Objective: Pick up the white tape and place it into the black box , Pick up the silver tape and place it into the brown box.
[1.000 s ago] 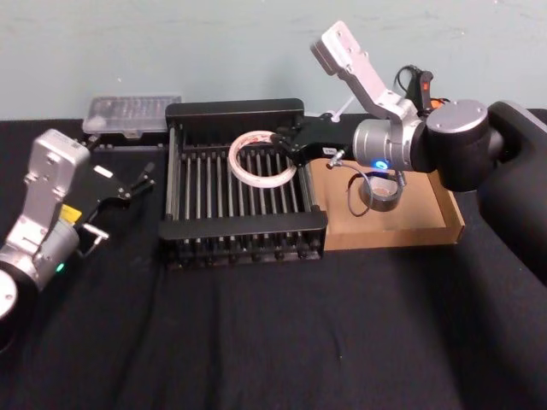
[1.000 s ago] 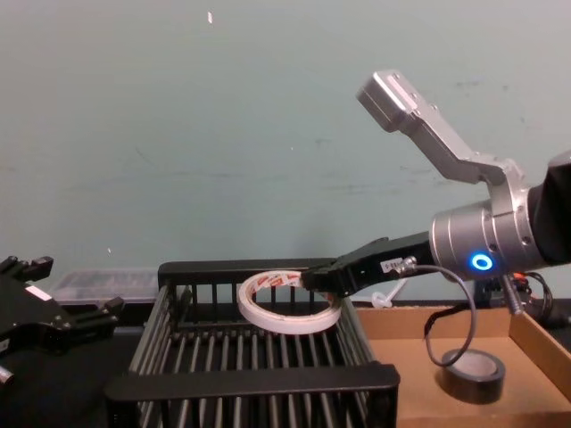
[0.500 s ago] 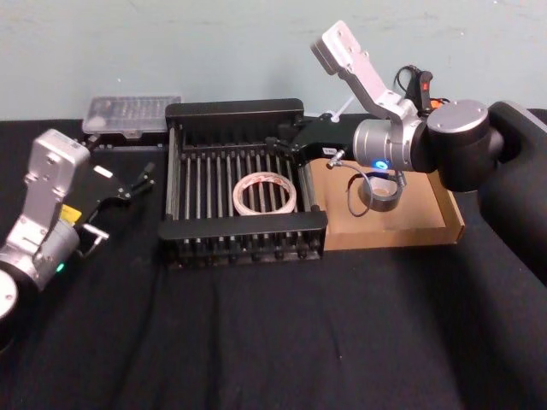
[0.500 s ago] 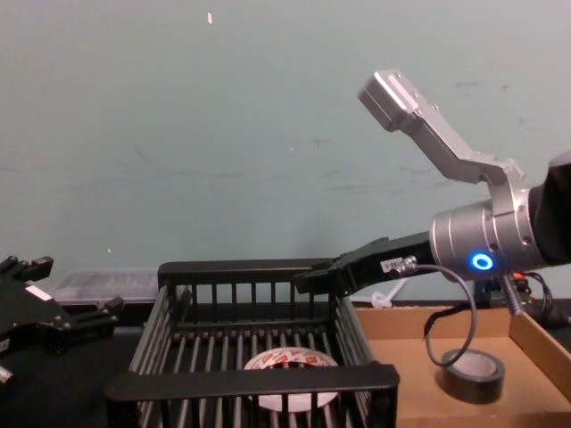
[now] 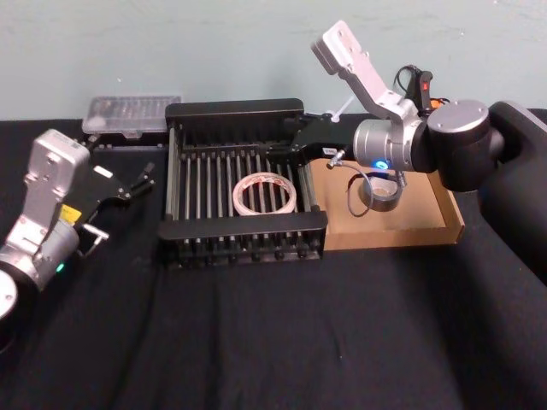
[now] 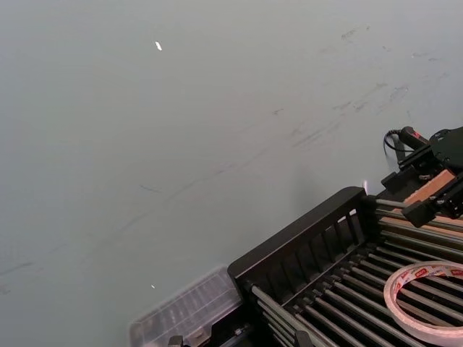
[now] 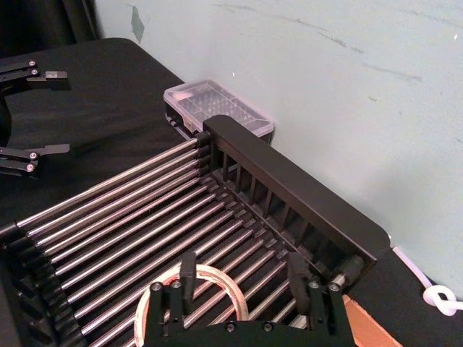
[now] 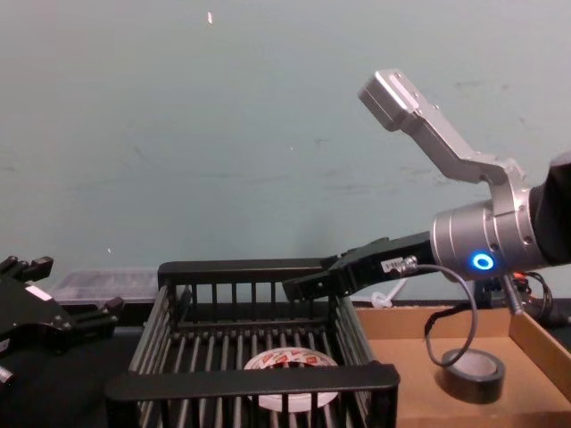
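While the right gripper [image 5: 286, 147] hangs spread and empty over the black box's [image 5: 244, 226] far right corner, the white tape [image 5: 266, 194] lies flat on its floor; the silver tape [image 5: 380, 193] sits in the brown box [image 5: 451, 218], right of that gripper. The left gripper [image 5: 137, 181], fingers apart, is parked by the table's left edge.

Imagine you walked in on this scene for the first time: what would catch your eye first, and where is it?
The right gripper hangs open above the black box, at its rim nearest the brown box. Below it, the white tape lies flat on the crate's bars, and the silver tape sits inside the cardboard tray. The left gripper is parked, open, off to the crate's left.
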Controlling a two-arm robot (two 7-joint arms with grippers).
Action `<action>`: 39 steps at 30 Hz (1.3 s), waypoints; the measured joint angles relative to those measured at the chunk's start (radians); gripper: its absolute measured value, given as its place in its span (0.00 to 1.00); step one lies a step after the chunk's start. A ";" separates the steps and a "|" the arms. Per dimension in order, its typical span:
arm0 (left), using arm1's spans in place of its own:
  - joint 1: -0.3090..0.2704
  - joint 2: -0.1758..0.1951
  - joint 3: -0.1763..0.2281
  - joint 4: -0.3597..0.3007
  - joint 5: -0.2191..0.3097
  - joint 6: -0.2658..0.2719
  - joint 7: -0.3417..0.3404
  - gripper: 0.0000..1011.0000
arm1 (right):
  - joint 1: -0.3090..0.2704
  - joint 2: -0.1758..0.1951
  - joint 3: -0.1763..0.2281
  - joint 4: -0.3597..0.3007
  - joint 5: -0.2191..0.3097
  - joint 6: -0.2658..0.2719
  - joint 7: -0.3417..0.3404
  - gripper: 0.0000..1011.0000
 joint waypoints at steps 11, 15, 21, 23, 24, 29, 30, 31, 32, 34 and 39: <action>0.000 0.000 0.000 0.000 0.000 0.000 0.000 0.99 | 0.000 0.000 0.000 0.000 0.001 0.000 0.000 0.99; 0.000 0.000 0.000 0.000 0.000 0.000 0.000 0.99 | -0.001 0.001 0.001 -0.003 0.001 0.000 0.001 0.99; 0.000 0.000 0.000 0.000 0.000 0.000 0.000 0.99 | -0.048 0.031 0.034 -0.094 -0.001 -0.003 -0.006 0.99; 0.000 0.000 0.000 0.000 0.000 0.000 0.000 0.99 | -0.065 0.044 0.045 -0.128 0.000 -0.004 -0.015 0.99; 0.000 0.000 0.000 0.000 0.000 0.000 0.000 0.99 | -0.075 0.050 0.050 -0.144 0.001 -0.005 -0.020 0.99; 0.000 0.000 0.000 0.000 0.000 0.000 0.000 0.99 | -0.141 0.094 0.086 -0.256 0.007 -0.011 -0.056 0.99; 0.000 0.000 0.000 0.000 0.000 0.000 0.000 0.99 | -0.165 0.110 0.098 -0.290 0.008 -0.014 -0.071 0.99; 0.000 0.000 0.000 0.000 0.000 0.000 0.000 0.99 | -0.176 0.118 0.106 -0.308 0.010 -0.016 -0.077 0.99; 0.000 0.000 0.000 0.000 0.000 0.000 0.000 0.99 | -0.189 0.126 0.114 -0.327 0.012 -0.019 -0.084 0.99; 0.000 0.000 0.000 0.000 0.000 0.000 0.000 0.99 | -0.234 0.152 0.140 -0.383 0.016 -0.033 -0.108 0.99; 0.000 0.000 0.000 0.000 0.000 0.000 0.000 0.99 | -0.327 0.192 0.198 -0.470 0.016 -0.089 -0.161 0.99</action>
